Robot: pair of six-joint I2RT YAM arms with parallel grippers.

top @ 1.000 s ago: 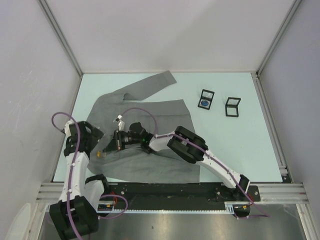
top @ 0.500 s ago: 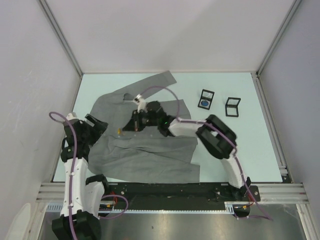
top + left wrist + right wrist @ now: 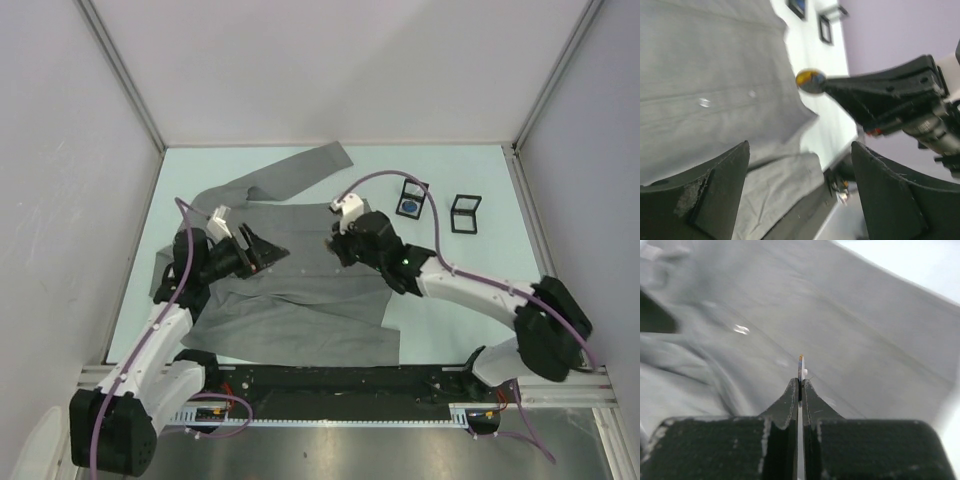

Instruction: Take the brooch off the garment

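While the right tool [image 3: 799, 385] pinched the brooch [image 3: 801, 365] edge-on above the garment [image 3: 300, 310], which lay spread across the left of the desk [image 3: 480, 290], the left tool [image 3: 265, 250] hung wide open and empty. Removal looked done; next, the brooch needed handing over to the left tool.

A pale mint-green flat tabletop [image 3: 490, 240] is seen from above, closed in on three sides by plain lilac-grey panel walls [image 3: 340, 70]. Slim silver aluminium posts [image 3: 122, 80] are set at the back corners. A ribbed aluminium rail [image 3: 560, 378] is laid along the near edge, with a brushed steel sheet [image 3: 360, 450] below it. Everything is lit softly and evenly, and only faint shadows are cast.
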